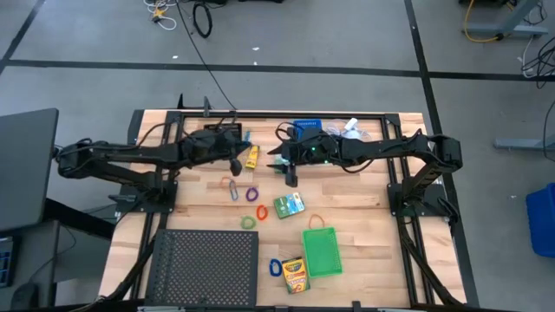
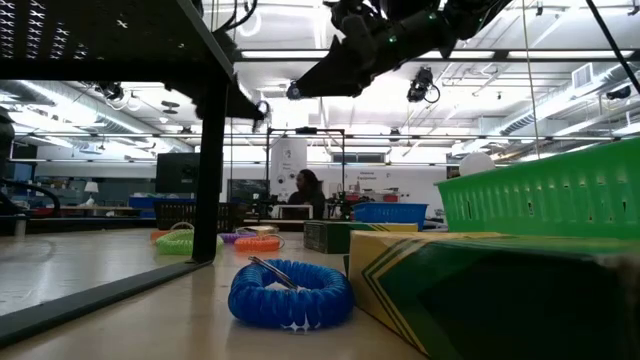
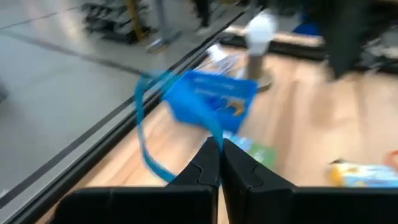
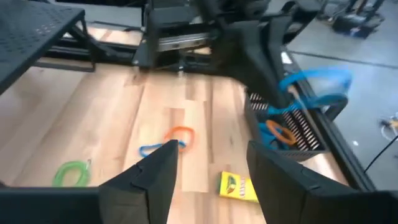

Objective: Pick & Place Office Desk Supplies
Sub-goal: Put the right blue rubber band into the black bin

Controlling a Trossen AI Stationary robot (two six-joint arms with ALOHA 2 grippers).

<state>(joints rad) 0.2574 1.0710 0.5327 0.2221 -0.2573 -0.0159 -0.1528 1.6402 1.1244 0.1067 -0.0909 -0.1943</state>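
Left pincer [image 3: 219,163] pinched closed, seemingly on a blurred blue loop [image 3: 149,124]; right pincer [image 4: 208,171] spread open.

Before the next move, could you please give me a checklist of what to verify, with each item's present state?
1. left gripper shut on the blue loop: ok.
2. Blue loop hangs squarely over the black bin: not ok.
3. right gripper open with nothing between its fingers: ok.
4. orange loop lies inside the black bin: ok.
5. Every loop binned: not ok; the green loop lies outside any bin.
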